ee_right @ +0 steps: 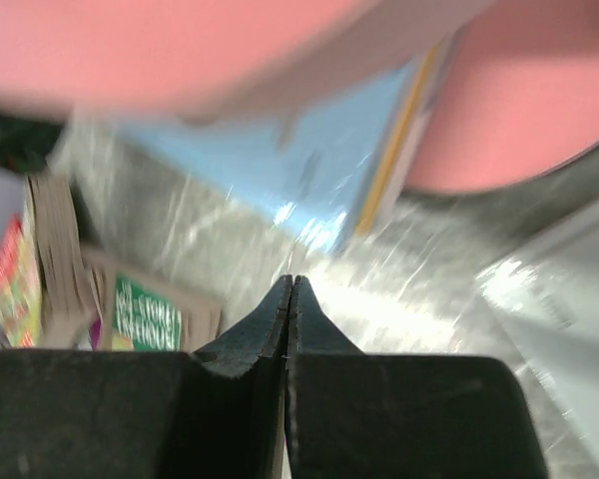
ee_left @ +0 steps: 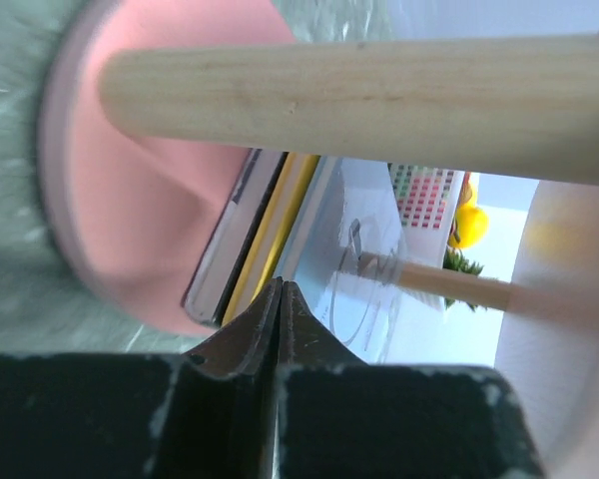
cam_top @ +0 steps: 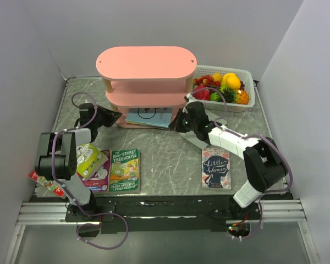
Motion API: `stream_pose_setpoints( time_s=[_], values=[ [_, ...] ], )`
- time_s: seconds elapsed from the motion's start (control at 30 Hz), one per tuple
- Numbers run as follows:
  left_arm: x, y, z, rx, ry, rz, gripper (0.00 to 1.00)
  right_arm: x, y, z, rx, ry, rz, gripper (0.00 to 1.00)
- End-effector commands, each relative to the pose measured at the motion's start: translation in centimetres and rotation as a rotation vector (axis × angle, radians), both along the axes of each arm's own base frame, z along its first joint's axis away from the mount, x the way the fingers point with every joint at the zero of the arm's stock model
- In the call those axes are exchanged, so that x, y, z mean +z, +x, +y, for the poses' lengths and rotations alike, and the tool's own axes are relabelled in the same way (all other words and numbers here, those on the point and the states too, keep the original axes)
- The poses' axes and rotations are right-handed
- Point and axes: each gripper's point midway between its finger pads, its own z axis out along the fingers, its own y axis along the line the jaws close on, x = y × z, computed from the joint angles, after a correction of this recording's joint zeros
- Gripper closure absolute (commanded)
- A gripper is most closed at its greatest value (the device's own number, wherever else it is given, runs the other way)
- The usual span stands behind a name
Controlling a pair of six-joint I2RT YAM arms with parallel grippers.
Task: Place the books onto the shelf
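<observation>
The pink shelf (cam_top: 146, 63) stands at the back centre. On its bottom board lie a light blue book (cam_top: 148, 116), a yellow book (ee_left: 270, 235) and a grey-white one (ee_left: 223, 244), stacked and jutting forward. My left gripper (cam_top: 116, 116) is shut and empty, its tips (ee_left: 282, 284) right at the stack's left edge. My right gripper (cam_top: 175, 125), also shut and empty, points at the light blue book (ee_right: 299, 150) from the right. On the table lie the green Treehouse book (cam_top: 125, 170), Little Women (cam_top: 216, 168), a lime green book (cam_top: 89, 159), a purple one (cam_top: 99, 180) and a red one (cam_top: 47, 184).
A white basket (cam_top: 251, 91) of toy fruit stands right of the shelf. A pale wooden post (ee_left: 359, 95) of the shelf crosses just above my left gripper. Grey walls close in the table (cam_top: 170, 159) on three sides.
</observation>
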Motion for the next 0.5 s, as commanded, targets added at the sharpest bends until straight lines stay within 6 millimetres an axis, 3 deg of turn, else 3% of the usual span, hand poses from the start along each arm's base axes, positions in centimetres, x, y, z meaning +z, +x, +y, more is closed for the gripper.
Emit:
stream_pose_setpoints(
  time_s=[0.0, 0.2, 0.47],
  values=[
    [1.8, -1.2, 2.2, 0.07, 0.055, -0.001, 0.91, 0.0, -2.2, 0.9, 0.098, -0.057, -0.038, 1.0],
    [2.0, -4.1, 3.6, 0.142, 0.115, 0.066, 0.88, -0.7, -2.4, 1.6, 0.13, -0.076, -0.012, 1.0],
    [3.6, -7.8, 3.4, 0.133, 0.124, 0.022, 0.87, -1.7, -1.1, 1.9, 0.092, -0.092, 0.01, 1.0]
  ],
)
